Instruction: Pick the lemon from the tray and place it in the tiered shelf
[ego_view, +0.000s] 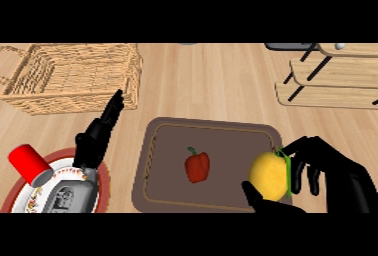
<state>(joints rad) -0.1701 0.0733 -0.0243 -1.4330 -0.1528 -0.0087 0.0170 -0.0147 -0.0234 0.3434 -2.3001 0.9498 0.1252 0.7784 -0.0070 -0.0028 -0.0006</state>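
On the pale wood-grain worktop (214, 85) lies a brown rounded tray (159, 195) bearing a red pepper (197, 167). Right hand (336, 182): fingers (301, 147) and thumb curled round the oval yellow lemon (269, 175) at the tray's right edge. Left hand (94, 142): fingers straight, beside a woven basket (74, 77). Slatted shelf (332, 80) stands far right.

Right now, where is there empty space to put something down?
Bare counter lies between the wicker basket and the tiered shelf. The tray is crowded: red pepper in the middle, right hand curled round the lemon. The left hand hangs over the plate.
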